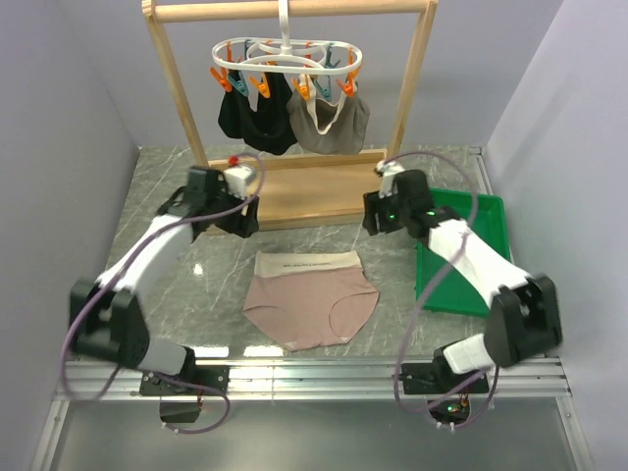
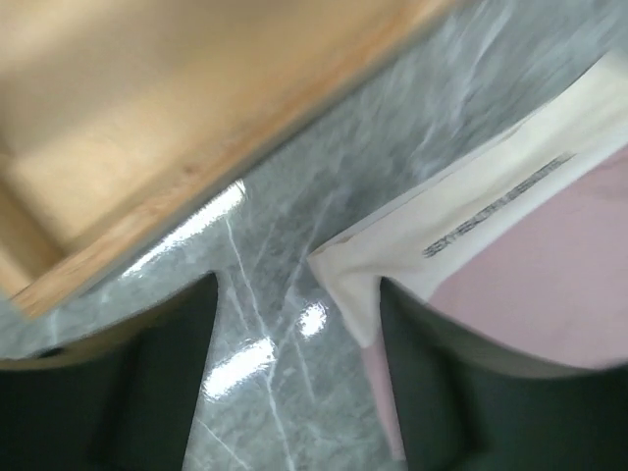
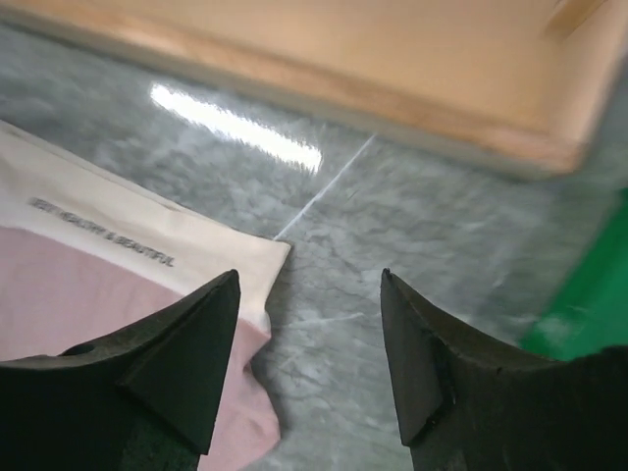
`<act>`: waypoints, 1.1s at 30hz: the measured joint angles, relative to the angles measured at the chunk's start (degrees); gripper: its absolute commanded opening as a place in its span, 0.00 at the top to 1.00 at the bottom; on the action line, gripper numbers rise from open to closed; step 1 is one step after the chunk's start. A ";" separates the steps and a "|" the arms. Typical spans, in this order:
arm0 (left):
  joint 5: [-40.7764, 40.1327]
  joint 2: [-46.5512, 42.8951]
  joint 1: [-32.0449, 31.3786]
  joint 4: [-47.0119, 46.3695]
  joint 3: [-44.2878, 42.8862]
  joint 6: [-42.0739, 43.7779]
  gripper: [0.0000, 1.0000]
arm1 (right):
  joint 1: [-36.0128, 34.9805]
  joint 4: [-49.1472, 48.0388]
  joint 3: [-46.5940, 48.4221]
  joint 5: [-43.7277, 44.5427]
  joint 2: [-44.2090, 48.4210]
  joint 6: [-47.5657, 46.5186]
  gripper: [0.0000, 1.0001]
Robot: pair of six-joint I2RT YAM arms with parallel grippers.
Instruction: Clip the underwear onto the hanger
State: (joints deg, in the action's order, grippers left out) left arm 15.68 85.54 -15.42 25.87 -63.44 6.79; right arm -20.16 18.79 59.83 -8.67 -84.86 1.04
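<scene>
- Two grippers flank the underwear (image 1: 310, 298), which lies flat on the table (image 1: 177, 177) between the arms, unclipped.
- Left gripper (image 1: 238, 218) hovers wide open over the waistband's left corner, beside the rack base (image 1: 294, 201); its wrist view is blurred.
- Hanger (image 1: 286, 61) hangs from the rack above, carrying a black garment (image 1: 255, 120) and a grey one (image 1: 332, 125); its pegs overlap.
- Right gripper (image 1: 379, 218) gapes near the right corner; its arm partly covers the tray (image 1: 486, 211).

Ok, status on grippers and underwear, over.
Both open, empty: left gripper and right gripper each above a waistband corner. Underwear flat on table, unclipped. Hanger on the rack; nothing in the way.
</scene>
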 measured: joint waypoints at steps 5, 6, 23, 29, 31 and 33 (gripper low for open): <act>6.12 -19.50 3.26 -1.42 3.41 -3.19 0.11 | 3.02 -0.37 -0.02 -2.99 15.21 -2.38 0.23; 6.97 -23.39 3.23 -2.29 3.41 -4.57 0.10 | 3.26 -0.81 -0.02 -3.82 17.99 -2.62 0.21; -2.73 -15.63 5.97 -11.91 -23.43 -24.81 0.14 | 0.17 -15.67 7.85 -18.84 19.17 -2.75 0.04; -2.95 -7.98 10.10 -15.17 -31.43 -27.50 0.27 | -6.91 -21.75 12.74 -17.05 11.72 -5.60 0.05; -2.89 -6.71 10.97 -16.68 -32.20 -27.74 0.31 | -8.87 -24.02 13.97 -16.63 8.98 -6.05 0.07; -2.32 -5.35 11.41 -17.97 -33.03 -28.52 0.38 | -10.49 -25.97 15.41 -15.45 6.25 -6.56 0.09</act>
State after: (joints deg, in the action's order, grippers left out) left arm 13.37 80.18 -4.01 7.90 -96.47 -21.74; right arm -30.65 -7.18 75.24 -24.12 -78.61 -5.52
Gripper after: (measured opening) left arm 0.667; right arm 0.932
